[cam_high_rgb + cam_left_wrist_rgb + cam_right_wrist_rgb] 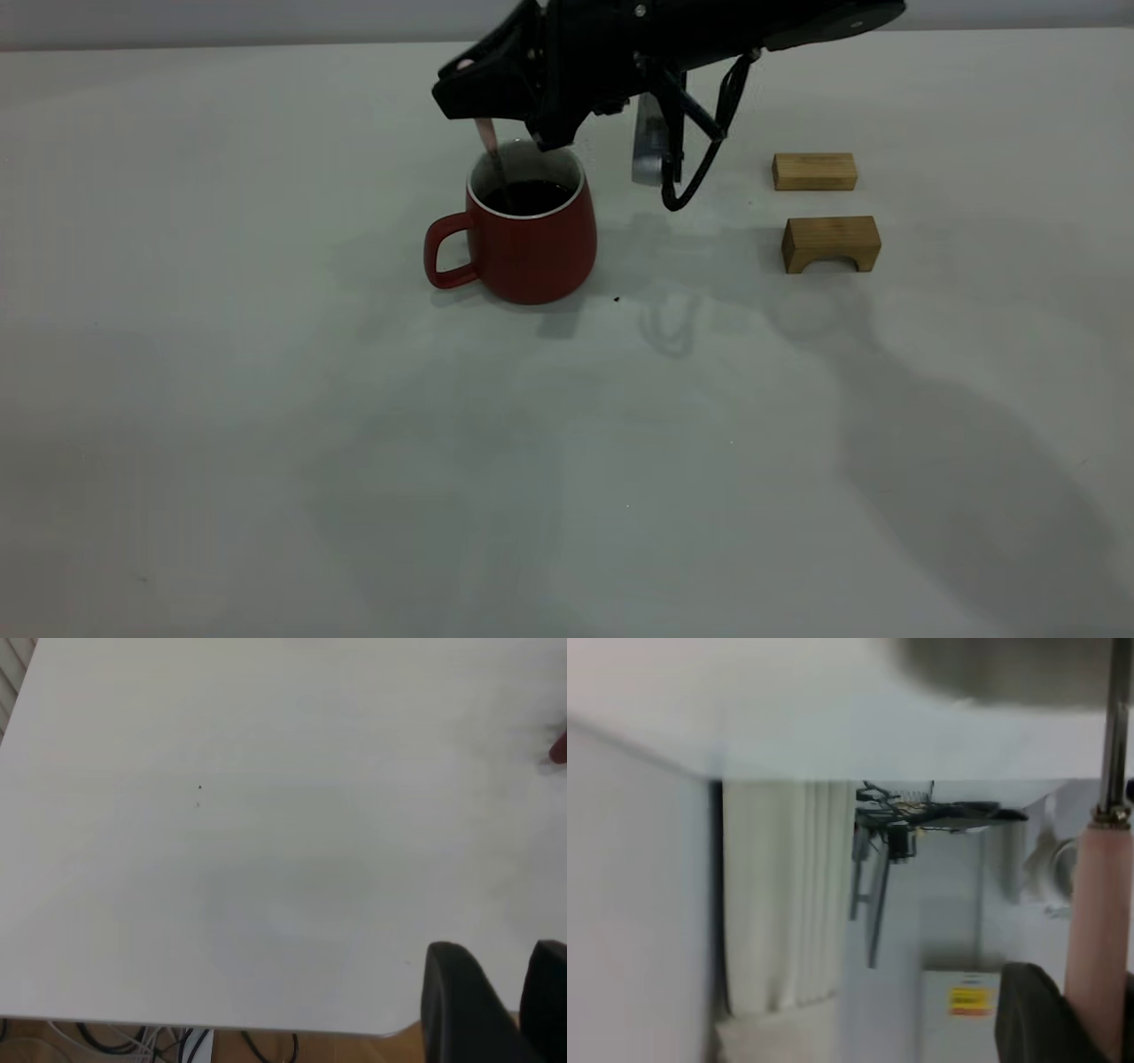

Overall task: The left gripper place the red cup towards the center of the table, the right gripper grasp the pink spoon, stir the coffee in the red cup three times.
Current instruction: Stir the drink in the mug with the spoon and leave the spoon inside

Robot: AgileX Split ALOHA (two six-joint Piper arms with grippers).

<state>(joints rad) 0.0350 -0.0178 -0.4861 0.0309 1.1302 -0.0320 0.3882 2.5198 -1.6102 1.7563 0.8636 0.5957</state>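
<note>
The red cup (532, 252) stands upright near the middle of the table (266, 399), handle pointing to the view's left, with dark coffee (529, 197) inside. My right gripper (478, 111) reaches in from the upper right and hangs just above the cup's rim, shut on the pink spoon (486, 137). The spoon's metal stem dips into the coffee. In the right wrist view the pink handle (1099, 904) runs between the fingers. My left gripper (507, 979) shows only in its own wrist view, over the table's edge, open with nothing in it. A sliver of the red cup (559, 751) shows far off.
Two tan wooden blocks lie right of the cup: a flat one (814, 171) farther back and an arched one (831, 243) nearer. A black cable loop and grey part (649, 142) hang from the right arm beside the cup. Cables lie below the table edge (177, 1041).
</note>
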